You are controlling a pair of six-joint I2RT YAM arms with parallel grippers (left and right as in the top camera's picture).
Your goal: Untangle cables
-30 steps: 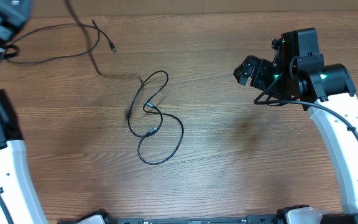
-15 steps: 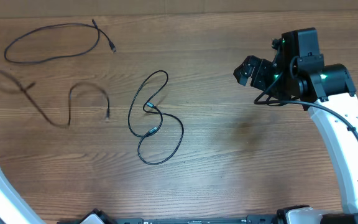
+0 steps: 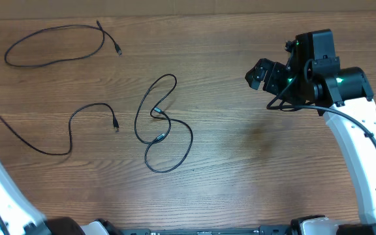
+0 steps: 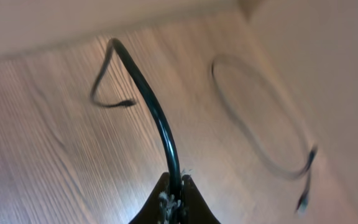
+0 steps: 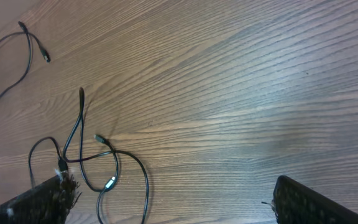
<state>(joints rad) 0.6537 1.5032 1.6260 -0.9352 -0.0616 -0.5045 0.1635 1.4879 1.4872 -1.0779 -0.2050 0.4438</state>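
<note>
The left hand (image 4: 174, 199) is pinched tight on one black cable (image 4: 159, 115). In the left wrist view the cord rises straight out from between the closed fingertips, arcs over and drops to the wooden table (image 3: 240, 183). In the overhead view this held cable (image 3: 44, 147) runs from the left edge of the frame, dips toward the lower left, then climbs into a small hump. It ends in a plug (image 3: 115, 125) lying on the wood at left of centre.

A second cable (image 3: 57, 46) lies apart in the upper left of the overhead frame as one wide, flat loop. Both its ends sit near each other at the loop's right side. The left wrist view shows a loose loop at its right side, too blurred to tell more.

The third cable (image 3: 165, 127) lies near the middle of the table, just right of the held cable's plug and not touching it. It forms a narrow upper loop and a rounder lower one, and it crosses itself between them, where two pale connectors show.

The right hand (image 3: 260, 74) is in the upper right of the overhead frame, well apart from every cable. Its fingers (image 5: 45, 199) are spread wide and grip nothing. Its wrist view shows the looped third cable at lower left.
</note>
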